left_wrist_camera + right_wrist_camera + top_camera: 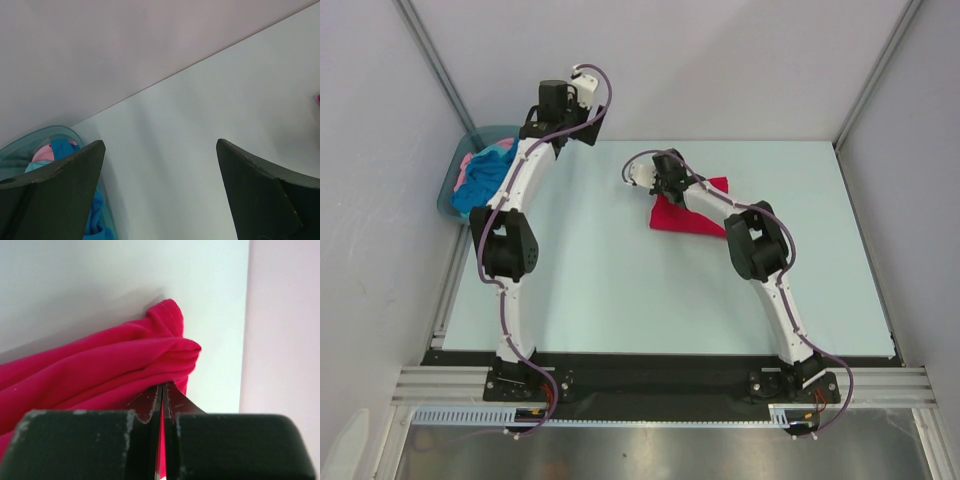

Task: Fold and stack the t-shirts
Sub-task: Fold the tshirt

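While right gripper [162, 392] pinches the crimson t-shirt [100, 365] mid-frame (jaws fully closed), left gripper [160, 147] hangs spread wide, empty.

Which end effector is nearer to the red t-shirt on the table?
Right. The right end effector is shut on the red t-shirt, pinching its fabric. The left end effector is open and apart from it, near the tub at the far left of the table.

No text, label, brand, number or sign is readable in any view.
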Motion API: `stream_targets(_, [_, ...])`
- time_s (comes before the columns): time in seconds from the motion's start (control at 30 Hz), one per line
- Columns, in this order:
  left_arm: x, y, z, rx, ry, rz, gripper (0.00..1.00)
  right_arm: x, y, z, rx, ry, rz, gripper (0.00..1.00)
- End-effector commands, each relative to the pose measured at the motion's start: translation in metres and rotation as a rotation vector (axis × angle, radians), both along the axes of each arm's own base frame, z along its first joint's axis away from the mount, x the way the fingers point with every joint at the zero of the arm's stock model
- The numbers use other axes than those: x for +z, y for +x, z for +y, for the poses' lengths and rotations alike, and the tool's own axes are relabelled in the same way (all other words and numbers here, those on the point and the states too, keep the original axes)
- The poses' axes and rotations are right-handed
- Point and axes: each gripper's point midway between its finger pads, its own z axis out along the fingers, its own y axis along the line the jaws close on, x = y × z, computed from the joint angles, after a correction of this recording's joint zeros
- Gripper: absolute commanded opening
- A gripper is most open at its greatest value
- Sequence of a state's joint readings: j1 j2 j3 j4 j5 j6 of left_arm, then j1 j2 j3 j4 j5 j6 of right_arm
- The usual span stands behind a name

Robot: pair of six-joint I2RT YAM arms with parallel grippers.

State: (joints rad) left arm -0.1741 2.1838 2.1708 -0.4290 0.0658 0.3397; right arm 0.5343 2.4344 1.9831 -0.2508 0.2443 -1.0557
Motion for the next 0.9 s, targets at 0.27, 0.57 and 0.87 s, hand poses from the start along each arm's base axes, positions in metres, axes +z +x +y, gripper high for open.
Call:
stream_targets(0.27, [0.046,-0.009,0.002,-0.017,-0.03,-0.085,1.0,0.017,0.031,0.016,-0.008,0.064,-0.176,0.0])
stream_targets(0.57, [0.039,-0.011,0.001,-0.022,-0.031,-0.068,1.0,-0.027,0.012,0.011,-0.011,0.082,0.002,0.0])
stream_targets(0.87, [0.038,-0.009,-0.003,-0.02,-0.02,-0.073,1.0,-0.025,0.011,0.015,-0.042,0.131,0.007,0.0])
